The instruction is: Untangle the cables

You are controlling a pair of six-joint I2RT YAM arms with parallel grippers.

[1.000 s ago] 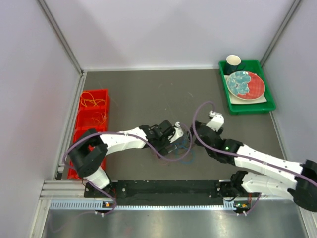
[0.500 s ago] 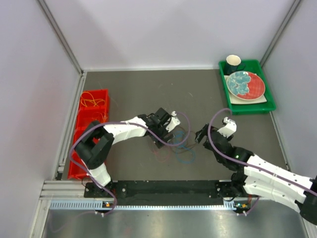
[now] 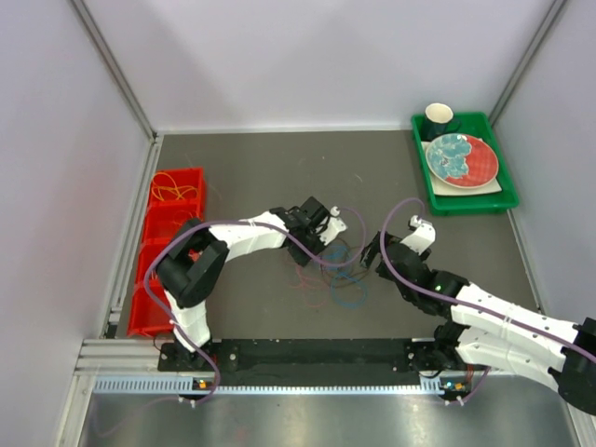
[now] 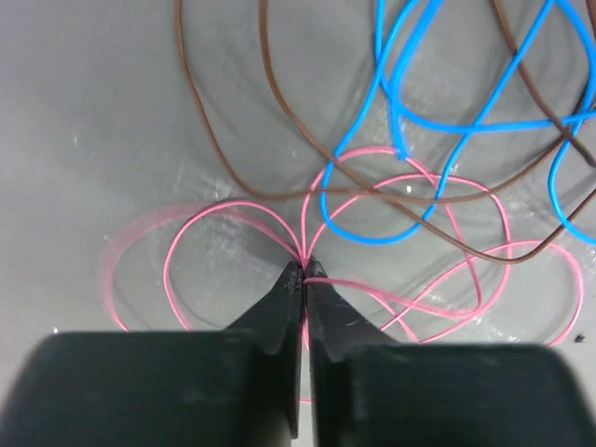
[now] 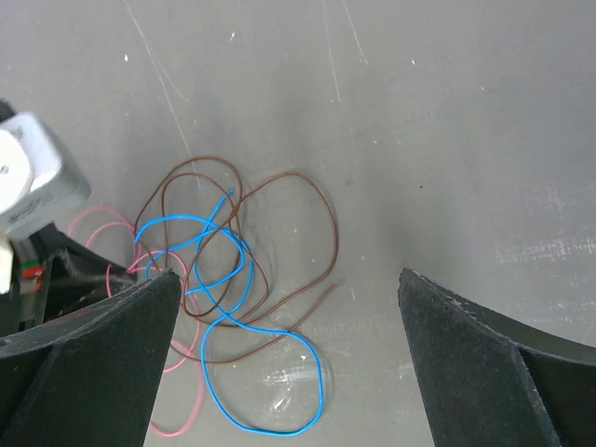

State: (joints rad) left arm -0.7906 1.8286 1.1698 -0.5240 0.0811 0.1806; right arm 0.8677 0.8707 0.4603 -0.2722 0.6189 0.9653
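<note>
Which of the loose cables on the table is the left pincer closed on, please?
The pink cable: its loops converge at the tips of the shut left pincer. The blue cable and brown cable lie farther out, clear of the tips.

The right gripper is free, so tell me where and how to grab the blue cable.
Probably best to take the blue cable at its big outer loop, lowest in the right wrist view, which lies clear of the brown cable. Come straight down, jaws across the wire: it lies flat, and elsewhere it weaves through the brown one.
</note>
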